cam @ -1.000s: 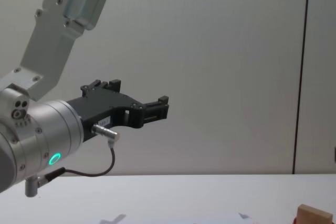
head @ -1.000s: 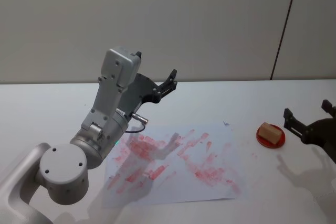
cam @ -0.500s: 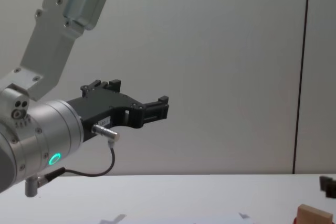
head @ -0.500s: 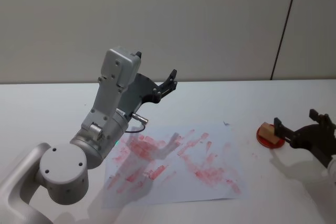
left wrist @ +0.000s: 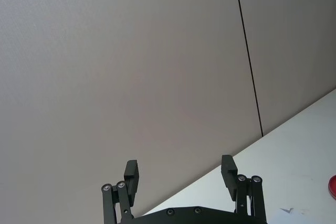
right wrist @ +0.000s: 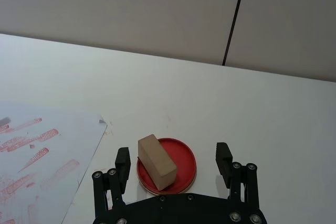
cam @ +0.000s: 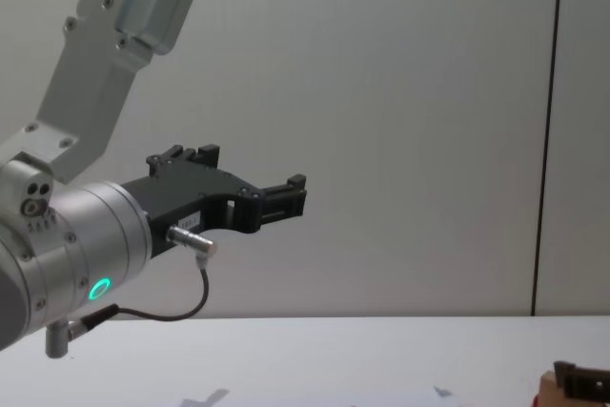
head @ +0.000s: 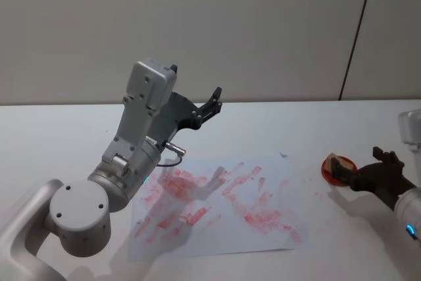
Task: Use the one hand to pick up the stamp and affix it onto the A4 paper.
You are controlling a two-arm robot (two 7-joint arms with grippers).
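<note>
Right wrist view: right gripper, jaws apart, is still short of the stamp, apparently without contact; left gripper raised, jaws apart.

On my left wrist feed I see the left gripper, its two black fingers spread wide apart. Taking the way it points as twelve o'clock, a plain beige wall stands at twelve, split by a thin dark seam toward one o'clock. The pale surface spreads at two o'clock, where a red sliver lies; I cannot tell what it is.
</note>
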